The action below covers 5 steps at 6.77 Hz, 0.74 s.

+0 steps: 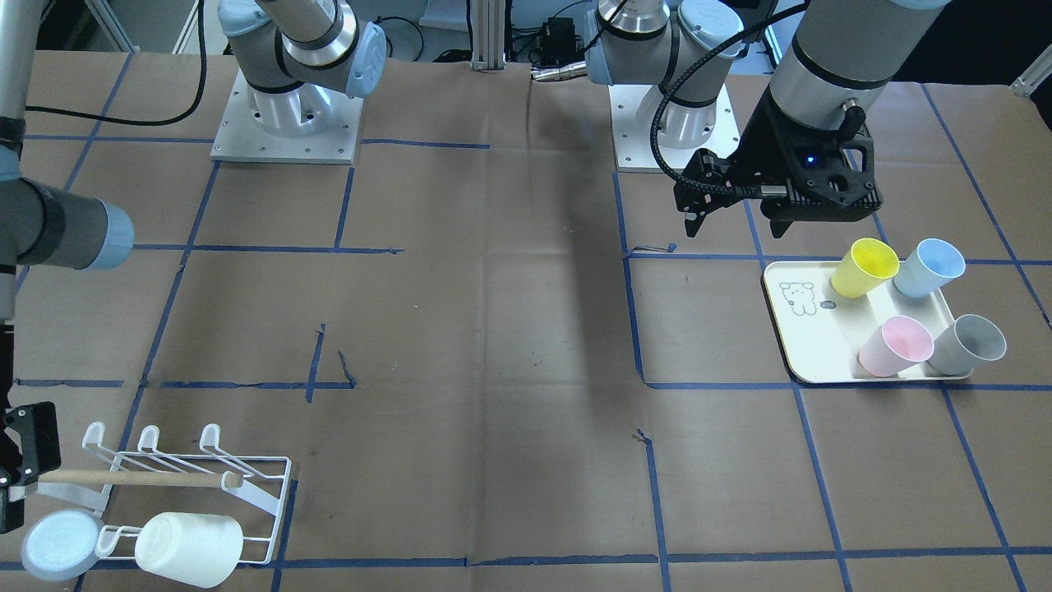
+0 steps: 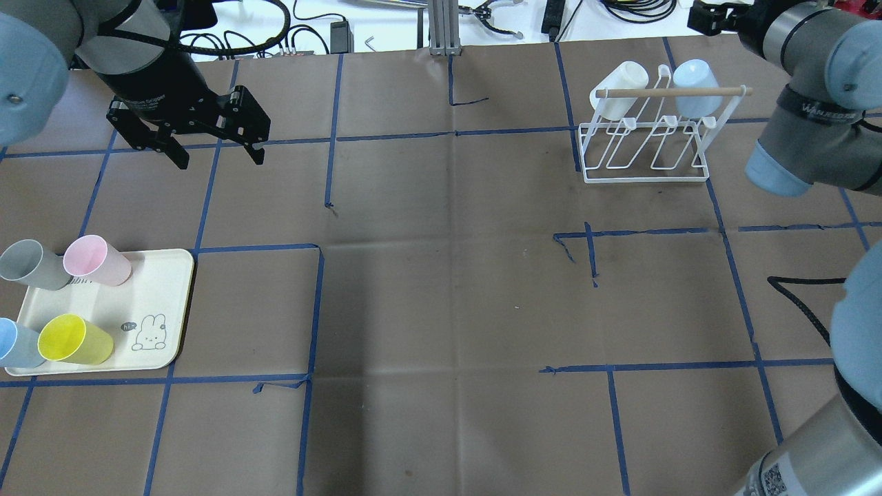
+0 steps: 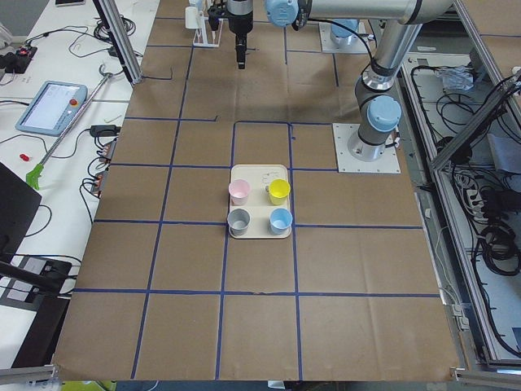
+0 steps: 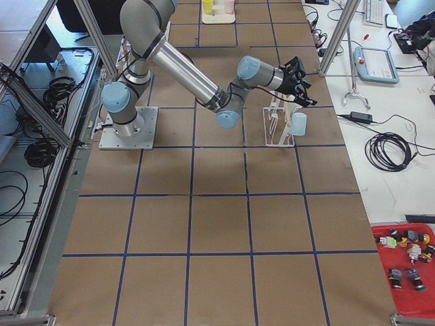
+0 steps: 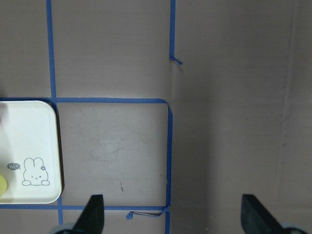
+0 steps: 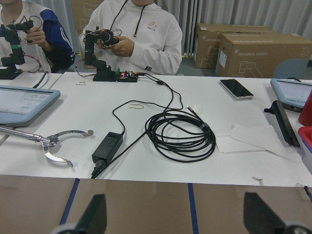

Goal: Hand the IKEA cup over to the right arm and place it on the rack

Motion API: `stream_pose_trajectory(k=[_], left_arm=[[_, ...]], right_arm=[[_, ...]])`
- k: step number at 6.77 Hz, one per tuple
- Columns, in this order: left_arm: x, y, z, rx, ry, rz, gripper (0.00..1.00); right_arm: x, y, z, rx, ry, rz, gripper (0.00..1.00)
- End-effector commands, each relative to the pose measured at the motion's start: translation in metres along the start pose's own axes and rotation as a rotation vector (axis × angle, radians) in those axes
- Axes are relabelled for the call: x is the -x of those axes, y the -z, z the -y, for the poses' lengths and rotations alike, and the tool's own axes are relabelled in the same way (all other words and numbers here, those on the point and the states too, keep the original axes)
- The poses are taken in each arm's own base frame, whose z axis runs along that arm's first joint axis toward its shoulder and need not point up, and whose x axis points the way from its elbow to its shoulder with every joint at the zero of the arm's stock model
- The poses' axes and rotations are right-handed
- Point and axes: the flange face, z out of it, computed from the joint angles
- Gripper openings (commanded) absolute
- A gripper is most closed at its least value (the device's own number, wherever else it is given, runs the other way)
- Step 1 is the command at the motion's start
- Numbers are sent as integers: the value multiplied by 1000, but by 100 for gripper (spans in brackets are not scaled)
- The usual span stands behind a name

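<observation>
Four IKEA cups stand on a cream tray (image 2: 162,289): pink (image 2: 96,260), grey (image 2: 31,264), yellow (image 2: 74,339) and light blue (image 2: 15,343). My left gripper (image 2: 220,158) hangs open and empty above the table, beyond the tray; its wrist view shows its fingertips (image 5: 95,214) wide apart over bare paper. The white wire rack (image 2: 648,148) holds a white cup (image 2: 620,89) and a light blue cup (image 2: 696,79). My right gripper (image 6: 175,219) is open and empty, behind the rack near the table's far edge, facing the operators' desk.
Brown paper with blue tape lines covers the table (image 2: 448,296). In the front view the rack (image 1: 189,477) sits at the bottom left and the tray (image 1: 809,329) at the right. Operators and cables (image 6: 180,134) are on the white desk beyond the table's edge.
</observation>
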Motion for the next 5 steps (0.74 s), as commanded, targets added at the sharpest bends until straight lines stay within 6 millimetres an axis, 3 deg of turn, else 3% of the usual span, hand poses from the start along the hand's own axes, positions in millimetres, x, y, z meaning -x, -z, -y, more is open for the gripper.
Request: stream_pose_trajectory(k=[1, 3, 5], left_arm=[[0, 0, 1, -1, -6, 0, 100], [0, 0, 1, -1, -17, -1, 100], [0, 0, 1, -1, -31, -1, 100]], right_arm=[[23, 50, 39, 155, -23, -15, 100], [58, 82, 45, 342, -44, 11, 100], [93, 97, 27, 593, -79, 86, 100]])
